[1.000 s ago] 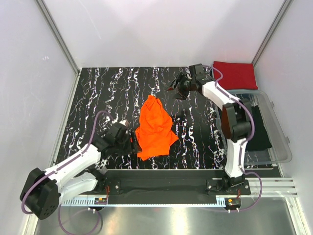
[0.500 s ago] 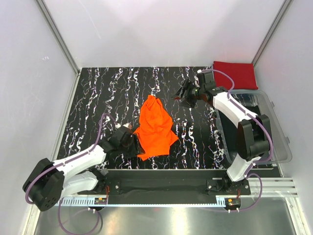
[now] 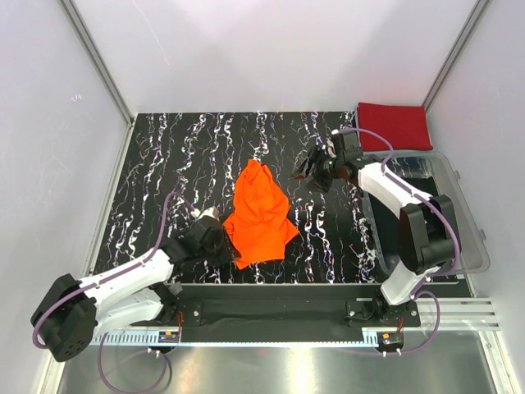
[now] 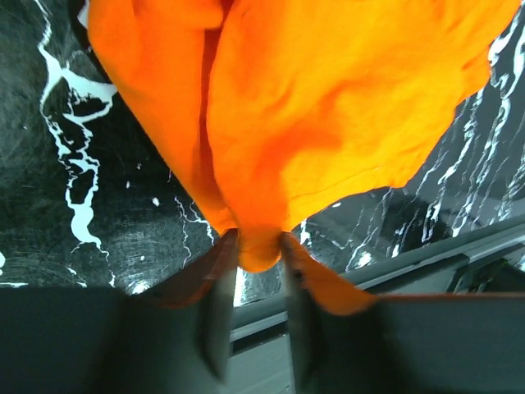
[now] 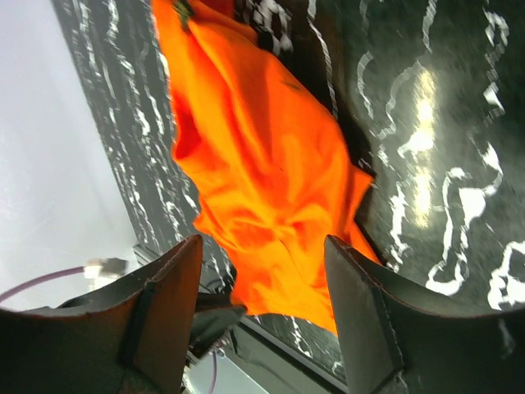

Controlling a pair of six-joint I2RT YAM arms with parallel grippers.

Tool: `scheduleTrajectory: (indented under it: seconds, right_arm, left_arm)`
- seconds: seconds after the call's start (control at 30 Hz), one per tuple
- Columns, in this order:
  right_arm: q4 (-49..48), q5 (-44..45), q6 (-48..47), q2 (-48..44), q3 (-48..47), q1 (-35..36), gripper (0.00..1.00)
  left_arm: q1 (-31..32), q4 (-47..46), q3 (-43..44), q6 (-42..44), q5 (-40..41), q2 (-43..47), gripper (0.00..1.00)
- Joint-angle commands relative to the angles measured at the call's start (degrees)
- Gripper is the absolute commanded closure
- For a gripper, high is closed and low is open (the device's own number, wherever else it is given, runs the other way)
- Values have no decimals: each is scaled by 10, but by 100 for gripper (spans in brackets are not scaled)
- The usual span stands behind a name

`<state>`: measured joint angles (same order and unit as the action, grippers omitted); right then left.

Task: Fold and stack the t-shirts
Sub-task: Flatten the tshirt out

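Left wrist view: the left gripper [image 4: 258, 245] is on the near corner of the orange tee [image 4: 328, 107]. Its fingers [image 4: 215, 287] pinch a small lobe of cloth just above the table [image 4: 49, 246].

From the top camera, the orange tee [image 3: 261, 215] lies in a rumpled heap mid-table, towards the near edge. The left gripper [image 3: 216, 243] sits at its lower left. The red tee [image 3: 395, 125] lies flat at the far right corner, well apart. The right gripper [image 3: 310, 168] hovers beyond the heap's far right side with its fingers spread and nothing between them.

This cloth looks light, soft and limp. It will probably sag, bunch and drag on the table rather than hold any shape. A pinch this small could slip, or lift only a tail. Hem corners or shoulder seams look the better holds. A second grip on an opposite corner would let the right gripper help spread it flat.
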<state>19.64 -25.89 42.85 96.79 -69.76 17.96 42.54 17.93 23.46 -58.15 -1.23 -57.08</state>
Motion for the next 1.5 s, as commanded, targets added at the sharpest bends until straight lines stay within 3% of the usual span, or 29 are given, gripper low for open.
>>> scheduleTrajectory:
  seconds: [0.0,0.13,0.2,0.33,0.47,0.6,0.77,0.97,1.33,1.4,1.47]
  right_arm:
    - [-3,15,-6,-45,33,4,33]
    - [-3,25,9,-84,80,4,35]
    - [-2,41,21,-96,108,4,35]
    - [0,54,37,-120,136,4,37]
    - [-1,86,55,-132,156,24,38]
    - [-9,88,56,-95,155,82,39]
    - [-17,124,45,-52,159,125,39]
    - [-22,139,39,-26,172,127,40]
    - [-77,147,71,-5,208,141,46]
    - [-79,145,71,1,210,141,51]
    - [-79,159,68,3,212,141,61]
  left_arm:
    - [3,-2,24,3,35,12,76]
    - [3,31,89,27,51,-1,100]
    - [3,56,121,48,62,-8,100]
    - [-15,120,266,102,123,-43,100]
    - [-96,156,375,162,146,-76,100]
    - [-195,162,444,198,104,-97,100]
    - [-274,163,456,225,81,-108,100]
    - [-335,163,450,242,57,-131,100]
    - [-374,161,449,255,24,-147,100]
    - [-374,162,447,255,20,-150,100]
    - [-375,162,443,255,21,-149,100]
